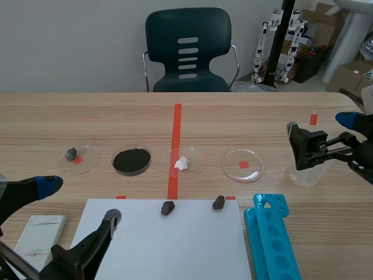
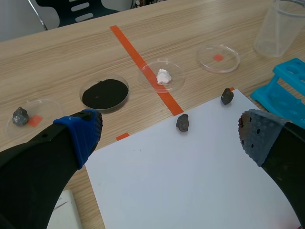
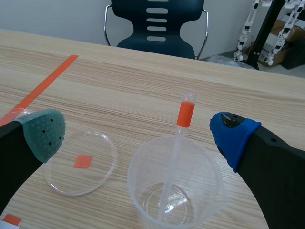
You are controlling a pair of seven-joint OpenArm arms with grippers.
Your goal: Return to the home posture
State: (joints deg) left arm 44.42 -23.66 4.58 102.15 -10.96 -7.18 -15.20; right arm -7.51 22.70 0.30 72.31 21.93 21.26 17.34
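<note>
wood table point(image 1: 87, 116) | dark chair point(image 1: 187, 49) | grey wall point(image 1: 70, 41) | boxes point(image 1: 352, 76)

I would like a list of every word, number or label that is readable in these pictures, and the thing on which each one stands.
No text can be read in any view.
The paper, rack, beaker and dishes bear no print.
Any print on the box behind the table is too small to read.

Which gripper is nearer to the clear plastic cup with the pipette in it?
Right. The right gripper hangs open right at the cup; the left gripper is far away, open over the white paper.
</note>
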